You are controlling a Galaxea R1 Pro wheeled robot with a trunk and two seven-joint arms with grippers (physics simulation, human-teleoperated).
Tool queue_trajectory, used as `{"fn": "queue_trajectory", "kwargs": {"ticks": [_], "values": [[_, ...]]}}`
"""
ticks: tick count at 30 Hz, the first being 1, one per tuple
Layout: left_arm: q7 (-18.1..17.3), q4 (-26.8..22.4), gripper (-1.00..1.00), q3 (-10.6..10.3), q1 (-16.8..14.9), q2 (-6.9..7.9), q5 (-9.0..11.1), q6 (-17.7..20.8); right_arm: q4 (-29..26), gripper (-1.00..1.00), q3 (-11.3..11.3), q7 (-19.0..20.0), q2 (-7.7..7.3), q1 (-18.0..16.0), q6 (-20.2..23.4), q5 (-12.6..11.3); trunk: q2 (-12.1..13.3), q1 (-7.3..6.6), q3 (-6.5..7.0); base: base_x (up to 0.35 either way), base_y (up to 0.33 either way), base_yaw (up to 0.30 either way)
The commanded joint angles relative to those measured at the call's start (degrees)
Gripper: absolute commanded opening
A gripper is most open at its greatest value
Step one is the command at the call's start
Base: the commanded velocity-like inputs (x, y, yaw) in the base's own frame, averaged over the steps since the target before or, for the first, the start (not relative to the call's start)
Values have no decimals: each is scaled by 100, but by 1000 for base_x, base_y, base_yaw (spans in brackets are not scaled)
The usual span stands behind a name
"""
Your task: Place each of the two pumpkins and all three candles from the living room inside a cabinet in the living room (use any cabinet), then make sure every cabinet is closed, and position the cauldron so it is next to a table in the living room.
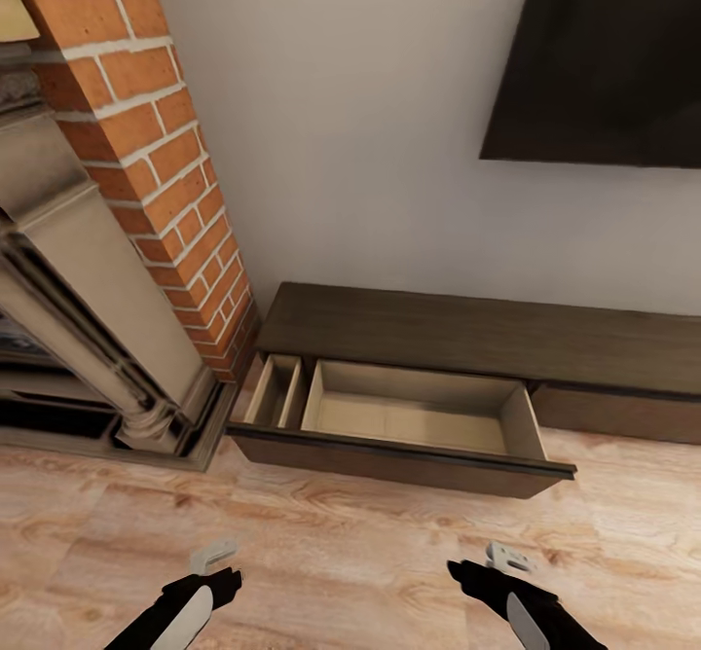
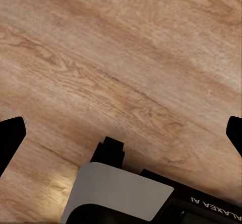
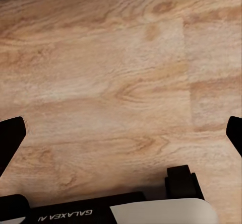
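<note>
Cabinet (image 1: 467, 339) drawer (image 1: 409, 421) standing open. Left fingers (image 2: 10, 138) and right fingers (image 3: 10, 136) spreading apart, hovering over floor (image 1: 341, 553).

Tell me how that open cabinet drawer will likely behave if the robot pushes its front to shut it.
The drawer looks empty, so it probably slides in lightly. Its front panel is wide and handleless, so an off-centre push may skew it; a central push seems safer. It looks like rigid wood, unlikely to flex.
</note>
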Motion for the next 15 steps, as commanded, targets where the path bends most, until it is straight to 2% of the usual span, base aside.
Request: {"fn": "queue_trajectory", "kwargs": {"ticks": [1, 15], "values": [[47, -10, 100, -40, -6, 7, 41, 7, -12, 100, -8, 14, 1, 1, 34, -33, -3, 0, -4, -40, 0, 288], [49, -11, 100, -7, -6, 12, 41, -97, -12, 100, 27, 13, 15, 1, 28, -32, -3, 0, -4, -29, 0, 289]]}}
